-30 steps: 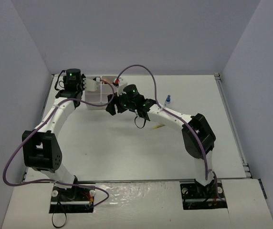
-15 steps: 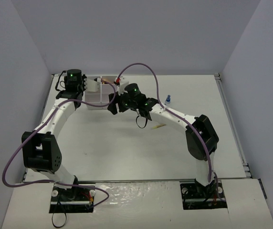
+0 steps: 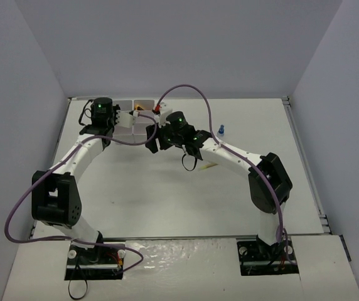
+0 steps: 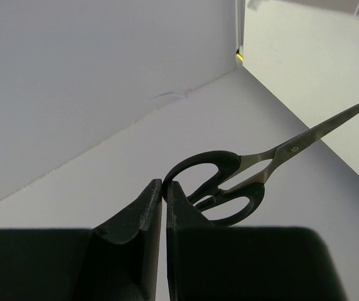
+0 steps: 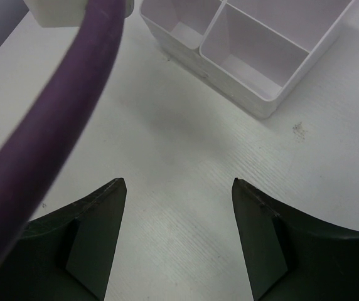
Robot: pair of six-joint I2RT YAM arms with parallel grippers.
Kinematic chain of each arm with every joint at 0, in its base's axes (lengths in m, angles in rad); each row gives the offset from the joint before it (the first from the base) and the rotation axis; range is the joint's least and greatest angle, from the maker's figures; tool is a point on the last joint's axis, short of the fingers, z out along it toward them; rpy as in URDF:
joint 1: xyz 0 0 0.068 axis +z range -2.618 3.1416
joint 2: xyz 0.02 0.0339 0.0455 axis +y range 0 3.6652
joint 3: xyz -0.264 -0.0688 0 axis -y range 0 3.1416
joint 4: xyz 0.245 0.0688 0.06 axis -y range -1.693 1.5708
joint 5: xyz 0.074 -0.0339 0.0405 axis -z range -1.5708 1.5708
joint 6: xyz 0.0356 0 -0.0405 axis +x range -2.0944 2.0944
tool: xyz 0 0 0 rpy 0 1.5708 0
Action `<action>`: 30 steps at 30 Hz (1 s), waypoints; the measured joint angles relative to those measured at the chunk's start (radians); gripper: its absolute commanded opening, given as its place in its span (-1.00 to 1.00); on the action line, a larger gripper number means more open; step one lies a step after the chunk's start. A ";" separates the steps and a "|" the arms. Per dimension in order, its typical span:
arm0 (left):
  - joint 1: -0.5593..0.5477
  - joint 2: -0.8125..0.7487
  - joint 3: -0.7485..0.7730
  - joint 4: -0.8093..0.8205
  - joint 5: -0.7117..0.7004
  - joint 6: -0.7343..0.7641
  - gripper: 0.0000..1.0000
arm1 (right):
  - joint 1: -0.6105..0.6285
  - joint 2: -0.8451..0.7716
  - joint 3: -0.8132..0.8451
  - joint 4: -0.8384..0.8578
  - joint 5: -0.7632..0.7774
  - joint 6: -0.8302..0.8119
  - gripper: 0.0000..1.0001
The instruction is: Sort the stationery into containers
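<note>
left gripper (image 4: 164, 188) pinches the scissors (image 4: 230, 182) by a handle loop, blades sticking clear, presumably for carrying to the containers (image 5: 255, 103); right gripper (image 5: 178, 185) hangs spread, empty.

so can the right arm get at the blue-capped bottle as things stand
Probably yes. The blue-capped bottle stands alone on bare table beside the right arm, nothing over it, and the right fingers are open and empty. They point at the containers, though, so the arm must swing back.
</note>
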 measured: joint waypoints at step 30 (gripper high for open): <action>-0.110 0.190 0.038 0.160 -0.022 0.011 -1.00 | -0.070 -0.299 -0.168 -0.037 0.071 -0.020 0.34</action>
